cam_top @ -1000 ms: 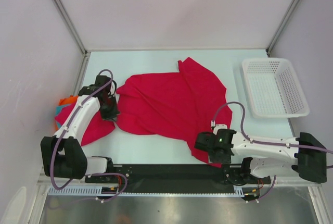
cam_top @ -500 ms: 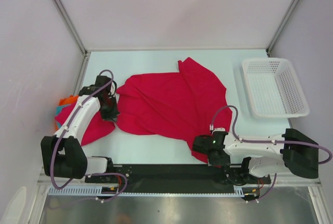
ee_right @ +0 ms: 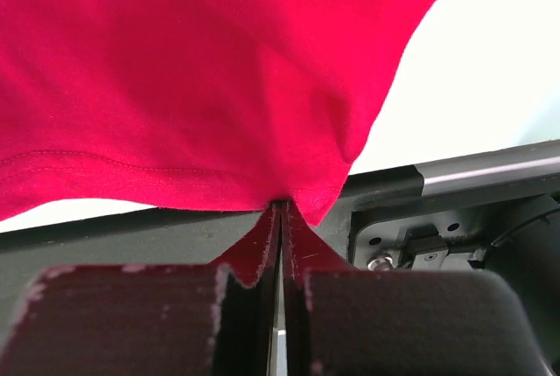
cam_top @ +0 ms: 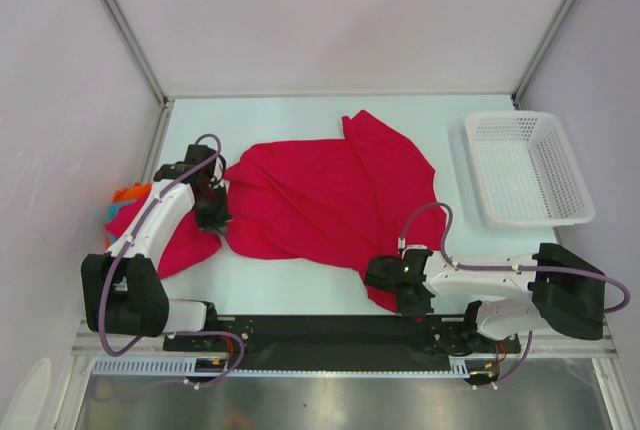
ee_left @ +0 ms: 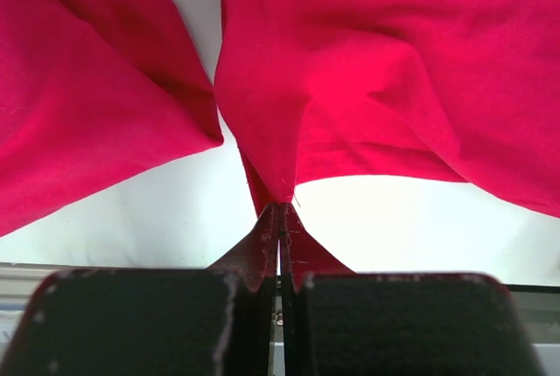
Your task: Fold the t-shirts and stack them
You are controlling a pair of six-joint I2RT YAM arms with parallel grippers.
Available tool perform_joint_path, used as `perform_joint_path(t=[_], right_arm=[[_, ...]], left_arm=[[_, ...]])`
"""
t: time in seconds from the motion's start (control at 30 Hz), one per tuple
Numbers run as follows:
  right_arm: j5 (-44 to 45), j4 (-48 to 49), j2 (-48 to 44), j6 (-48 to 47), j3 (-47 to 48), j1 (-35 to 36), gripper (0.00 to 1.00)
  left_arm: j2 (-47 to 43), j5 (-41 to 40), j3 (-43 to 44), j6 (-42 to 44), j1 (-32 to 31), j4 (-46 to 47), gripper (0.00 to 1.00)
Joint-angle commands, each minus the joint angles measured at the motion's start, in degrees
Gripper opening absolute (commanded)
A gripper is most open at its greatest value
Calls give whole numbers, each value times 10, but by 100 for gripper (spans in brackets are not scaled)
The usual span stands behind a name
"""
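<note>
Currently L end effector (ee_left: 280, 212) & R end effector (ee_right: 278, 210) pinch red t-shirt (cam_top: 330, 200); basket (cam_top: 530, 175) at right.

Bare table (cam_top: 300, 115) behind red t-shirt (cam_top: 330, 195), white basket (cam_top: 525, 165) blocking far right

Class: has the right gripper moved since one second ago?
Yes. The right gripper has shifted slightly left, away from the white plastic mesh basket, and shut on the crimson-red cloth t-shirt.
</note>
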Motion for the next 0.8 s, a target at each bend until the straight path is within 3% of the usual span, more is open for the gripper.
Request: perform_joint_path(t=[0.0, 0.5, 0.77], right_arm=[[10, 41, 26, 31, -24, 13, 0], [80, -57, -26, 39, 46, 27, 0], [99, -65, -29, 42, 51, 31, 0]], left_arm=[[-5, 22, 20, 13, -3, 12, 0], [-22, 25, 12, 9, -3, 16, 0], [-27, 22, 6, 7, -3, 16, 0]])
